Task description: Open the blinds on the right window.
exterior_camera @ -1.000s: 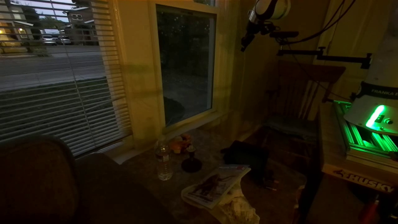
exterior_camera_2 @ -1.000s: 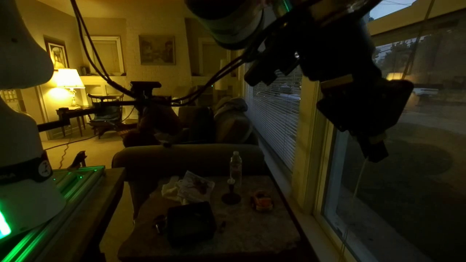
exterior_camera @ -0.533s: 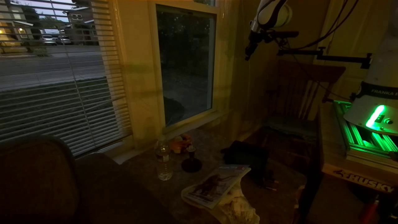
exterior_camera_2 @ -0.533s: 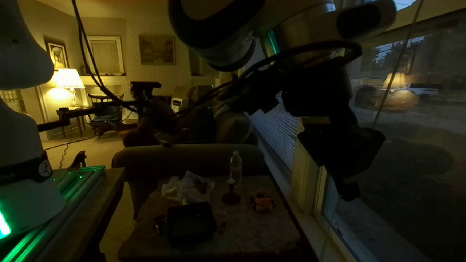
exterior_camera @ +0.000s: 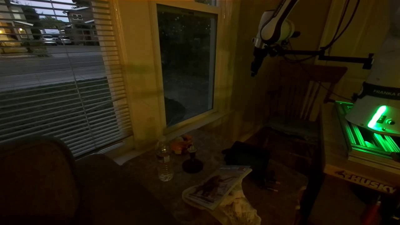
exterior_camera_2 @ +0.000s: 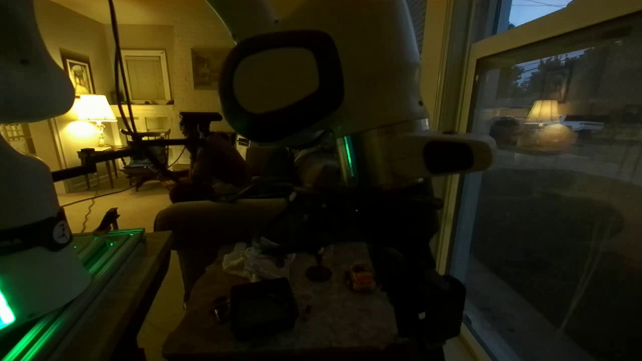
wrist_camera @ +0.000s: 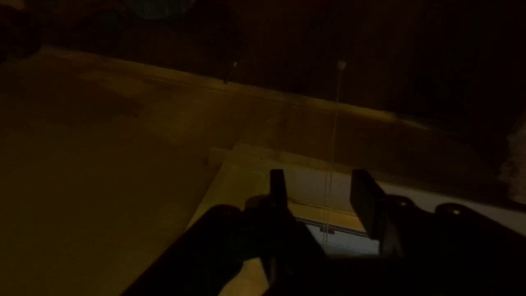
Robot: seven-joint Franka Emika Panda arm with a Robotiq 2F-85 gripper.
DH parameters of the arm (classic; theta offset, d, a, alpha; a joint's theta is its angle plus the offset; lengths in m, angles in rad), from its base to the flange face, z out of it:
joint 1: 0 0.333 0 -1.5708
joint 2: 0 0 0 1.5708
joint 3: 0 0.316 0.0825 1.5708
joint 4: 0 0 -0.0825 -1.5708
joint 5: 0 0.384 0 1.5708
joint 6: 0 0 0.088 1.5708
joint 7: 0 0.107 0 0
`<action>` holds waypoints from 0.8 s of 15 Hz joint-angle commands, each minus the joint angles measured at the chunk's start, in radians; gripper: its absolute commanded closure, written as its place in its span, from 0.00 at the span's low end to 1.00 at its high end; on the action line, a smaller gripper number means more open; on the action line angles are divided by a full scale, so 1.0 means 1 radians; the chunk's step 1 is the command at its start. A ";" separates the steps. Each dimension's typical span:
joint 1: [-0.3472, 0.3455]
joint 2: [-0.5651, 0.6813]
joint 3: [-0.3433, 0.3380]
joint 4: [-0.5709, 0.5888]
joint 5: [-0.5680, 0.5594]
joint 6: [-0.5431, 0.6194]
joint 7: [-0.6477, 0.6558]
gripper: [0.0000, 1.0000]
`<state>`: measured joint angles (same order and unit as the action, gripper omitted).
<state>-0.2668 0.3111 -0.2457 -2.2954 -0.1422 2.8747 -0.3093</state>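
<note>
Pincer (wrist_camera: 317,172) spread, empty; thin pale hanging cord (wrist_camera: 333,135) shows between fingertips (wrist_camera: 277,185), depth unclear; tall cream-framed dark-glass window (exterior_camera_2: 546,215) near.

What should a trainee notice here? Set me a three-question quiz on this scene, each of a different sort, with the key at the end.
1. Multiple choice: in the wrist view, the gripper is A) shut, B) open, C) out of sight.
2. True or false: in an exterior view, slats hang across the visible glass of the right window.
3. Open: what appears in the gap between the jaws in the wrist view?

Key: 1 B. 2 False; that pane shows uncovered. 3 A thin cord, seemingly doubled.
</note>
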 commanded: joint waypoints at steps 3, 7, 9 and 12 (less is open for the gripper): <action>-0.001 -0.082 0.019 0.040 -0.010 0.000 0.003 0.09; 0.011 -0.180 0.030 0.094 -0.006 -0.025 0.004 0.00; 0.018 -0.227 0.042 0.122 0.008 -0.025 0.002 0.00; 0.032 -0.270 0.054 0.177 0.023 -0.028 -0.001 0.00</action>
<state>-0.2474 0.0914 -0.2050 -2.1544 -0.1397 2.8787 -0.3088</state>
